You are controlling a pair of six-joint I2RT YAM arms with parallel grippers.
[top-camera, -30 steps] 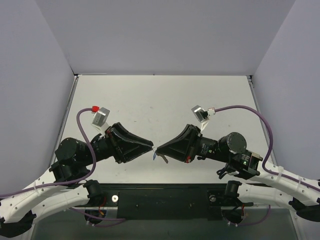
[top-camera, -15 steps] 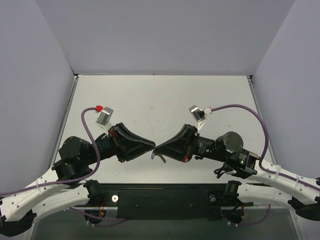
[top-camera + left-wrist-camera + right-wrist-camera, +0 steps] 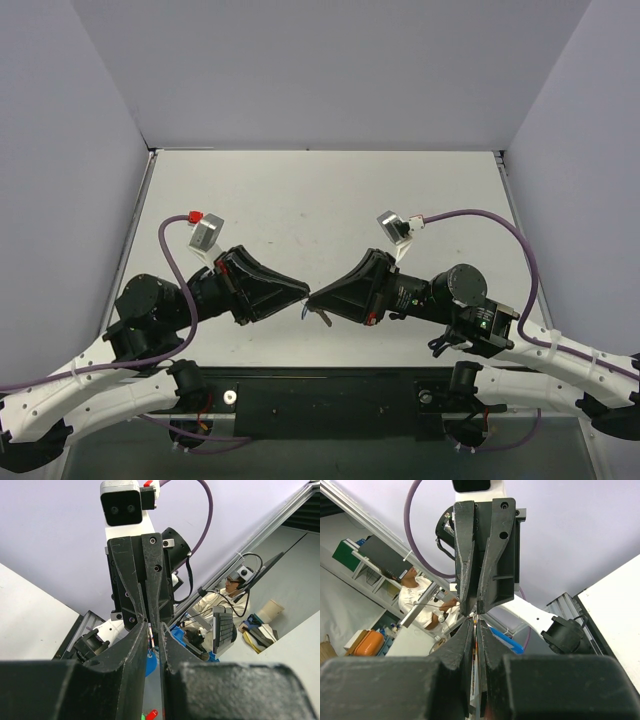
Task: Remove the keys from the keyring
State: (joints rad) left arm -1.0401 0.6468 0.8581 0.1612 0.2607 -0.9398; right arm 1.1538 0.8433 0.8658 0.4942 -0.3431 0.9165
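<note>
My left gripper (image 3: 303, 293) and right gripper (image 3: 316, 297) meet tip to tip high above the table near its front edge. A small blue keyring tag (image 3: 305, 312) and a tiny silver key (image 3: 322, 318) hang under the tips. In the left wrist view my left gripper (image 3: 152, 630) is nearly shut, with the blue tag (image 3: 148, 664) and its ring between the fingers. In the right wrist view my right gripper (image 3: 476, 625) is shut on a thin metal strip, a key seen edge-on (image 3: 475, 680). The blue tag (image 3: 504, 640) sticks out beside it.
The white table (image 3: 330, 200) is walled at the back and sides. A black base plate (image 3: 330, 395) runs along the near edge between the arm bases. Purple cables (image 3: 500, 225) loop over both wrists.
Both grippers stayed tip to tip while the arms shifted a little, the right wrist moving left. The key now hangs in plain view under the tips. Hardly any motion in the last half second.
</note>
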